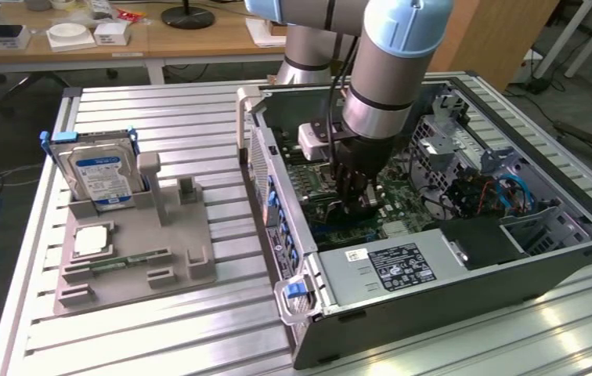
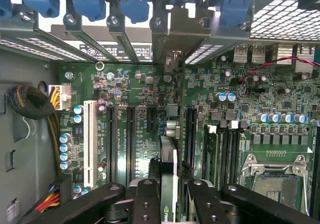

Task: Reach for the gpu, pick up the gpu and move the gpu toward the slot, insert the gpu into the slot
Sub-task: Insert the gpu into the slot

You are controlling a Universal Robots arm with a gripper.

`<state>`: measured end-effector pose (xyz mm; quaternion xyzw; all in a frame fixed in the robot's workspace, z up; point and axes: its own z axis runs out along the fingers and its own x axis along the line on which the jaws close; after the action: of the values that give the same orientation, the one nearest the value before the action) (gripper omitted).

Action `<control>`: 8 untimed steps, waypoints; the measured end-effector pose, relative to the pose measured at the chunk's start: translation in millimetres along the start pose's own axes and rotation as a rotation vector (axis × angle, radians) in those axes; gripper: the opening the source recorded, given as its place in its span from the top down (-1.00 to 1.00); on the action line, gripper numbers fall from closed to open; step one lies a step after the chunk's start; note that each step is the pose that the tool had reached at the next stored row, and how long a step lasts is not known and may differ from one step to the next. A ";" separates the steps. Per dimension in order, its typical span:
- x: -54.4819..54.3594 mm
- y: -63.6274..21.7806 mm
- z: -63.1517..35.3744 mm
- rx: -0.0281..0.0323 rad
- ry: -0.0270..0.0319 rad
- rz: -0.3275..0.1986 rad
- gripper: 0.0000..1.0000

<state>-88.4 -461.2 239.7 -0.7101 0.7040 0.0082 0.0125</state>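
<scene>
A ribbed metal table [image 1: 171, 329] of long silver slats carries everything; the open computer case [image 1: 432, 313] lies on its side directly on it, beneath and around the fingers [image 1: 357, 205], which reach down inside it. Well apart from the fingers, toward the exterior view's left, a grey plastic holder [image 1: 160, 258] rests on the slats; a hard drive [image 1: 102, 174] stands upright in it.

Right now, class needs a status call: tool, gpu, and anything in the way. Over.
Tool shut on the gpu, down inside the computer case. Card held edge-on above the motherboard, near the black slots. Nothing seen between card and board.
</scene>
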 end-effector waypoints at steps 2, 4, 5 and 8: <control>0.0 0.0 0.0 -0.0004 -0.0001 0.000 0.48; 0.0 0.0 0.1 -0.0004 0.0000 0.000 0.48; 0.1 0.1 1.1 -0.0007 0.0005 0.000 0.48; 0.2 0.1 4.8 -0.0001 0.0005 0.000 0.48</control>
<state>-88.4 -461.3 234.9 -0.7101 0.7039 0.0080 0.0123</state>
